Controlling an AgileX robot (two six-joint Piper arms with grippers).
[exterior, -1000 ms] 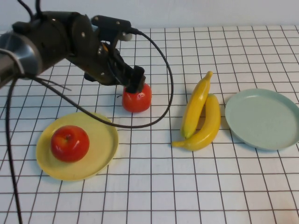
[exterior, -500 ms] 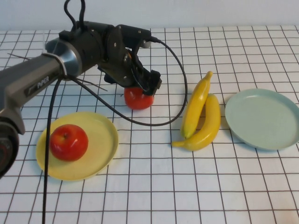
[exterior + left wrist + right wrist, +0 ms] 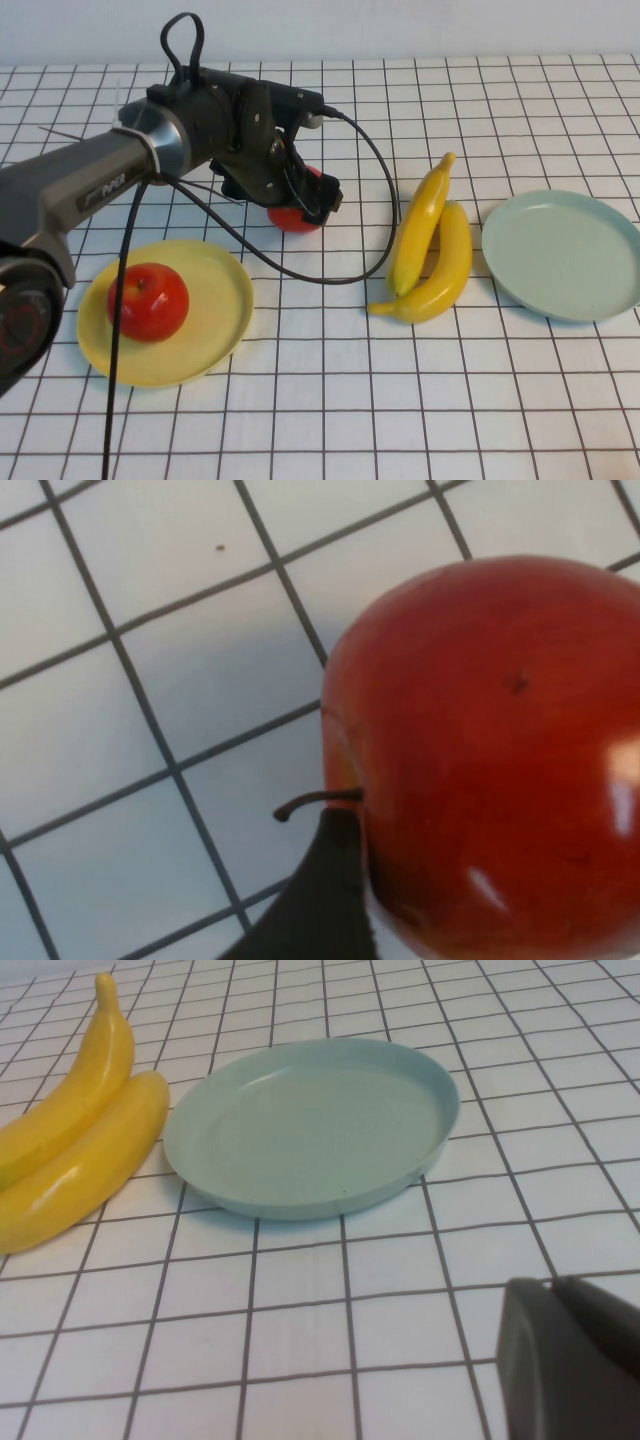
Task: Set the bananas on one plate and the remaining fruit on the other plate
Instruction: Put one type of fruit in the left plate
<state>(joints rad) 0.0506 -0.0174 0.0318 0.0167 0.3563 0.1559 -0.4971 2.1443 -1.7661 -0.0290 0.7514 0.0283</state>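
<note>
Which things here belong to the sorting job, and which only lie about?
Job: two bananas, apple on yellow plate, second apple under the wide left gripper, blue-green plate, shut right gripper.
Lying about: only the left arm's cable.

Shiny red round apple (image 3: 296, 217) on white gridded counter (image 3: 330, 400) mostly hidden behind left tool (image 3: 318, 200). Right tool (image 3: 572, 1355) cut off by picture edge; glossy yellow curved bananas (image 3: 70, 1145) also cropped.

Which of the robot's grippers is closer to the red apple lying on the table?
The left. The left gripper is right over the apple, fingers open around it. The right gripper sits shut off on the near side of the blue-green plate.
</note>
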